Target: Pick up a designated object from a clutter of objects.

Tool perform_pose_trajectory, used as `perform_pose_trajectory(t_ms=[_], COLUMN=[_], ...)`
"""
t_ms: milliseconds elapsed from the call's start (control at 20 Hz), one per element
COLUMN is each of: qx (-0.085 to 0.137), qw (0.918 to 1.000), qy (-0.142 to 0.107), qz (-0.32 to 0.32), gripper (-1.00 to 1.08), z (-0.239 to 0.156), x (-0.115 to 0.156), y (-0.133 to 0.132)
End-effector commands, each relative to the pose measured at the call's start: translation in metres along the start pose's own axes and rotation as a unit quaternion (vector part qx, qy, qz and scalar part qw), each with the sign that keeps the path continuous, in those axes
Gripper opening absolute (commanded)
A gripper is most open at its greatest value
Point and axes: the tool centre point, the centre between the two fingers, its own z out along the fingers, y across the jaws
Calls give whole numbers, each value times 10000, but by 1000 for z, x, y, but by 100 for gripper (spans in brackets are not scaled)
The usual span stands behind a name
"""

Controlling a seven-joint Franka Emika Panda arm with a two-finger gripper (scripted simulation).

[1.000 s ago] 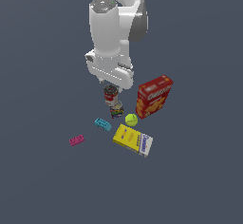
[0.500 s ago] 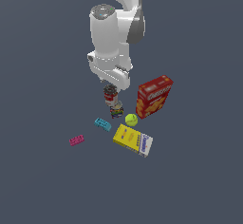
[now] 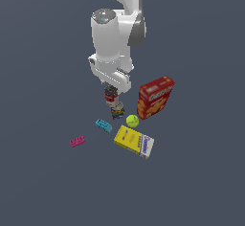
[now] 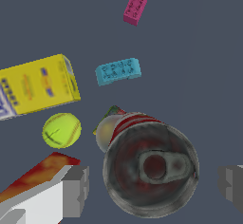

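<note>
The designated object, a red and white can point(image 3: 111, 96) with a dark metal top point(image 4: 152, 167), stands upright in the clutter of objects, against a shorter multicoloured can point(image 3: 117, 111) point(image 4: 107, 123). My gripper point(image 3: 113, 91) point(image 4: 154, 188) is right over the can and open. One finger point(image 4: 76, 190) sits on each side of the can top, with a small gap to the rim on both sides. The lower part of the can is hidden behind its own top in the wrist view.
A tall red cracker box point(image 3: 154, 97) point(image 4: 35, 174) stands at the exterior view's right of the cans. A tennis ball point(image 3: 132, 120) point(image 4: 61, 130), a yellow-and-white flat box point(image 3: 133, 141) point(image 4: 35, 85), a cyan brick point(image 3: 103, 125) point(image 4: 117, 71) and a pink brick point(image 3: 77, 141) point(image 4: 136, 5) lie nearby.
The arm has sunk slightly, bringing the gripper lower around the can. The objects have not moved.
</note>
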Motion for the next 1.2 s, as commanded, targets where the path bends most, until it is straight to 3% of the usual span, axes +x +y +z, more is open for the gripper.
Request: perform_pose_trajectory(t_ms=[0,600,650,1150], qx=[-2,-3,-3,2], qw=[10000,10000,10000,10000], qy=[-2,-2,-2,5], qz=[3,20,20,15], gripper=[100,100,-100,-100], z=[8,40,40,40], x=[-1,-1,-1,-1], y=[0,1,1,0])
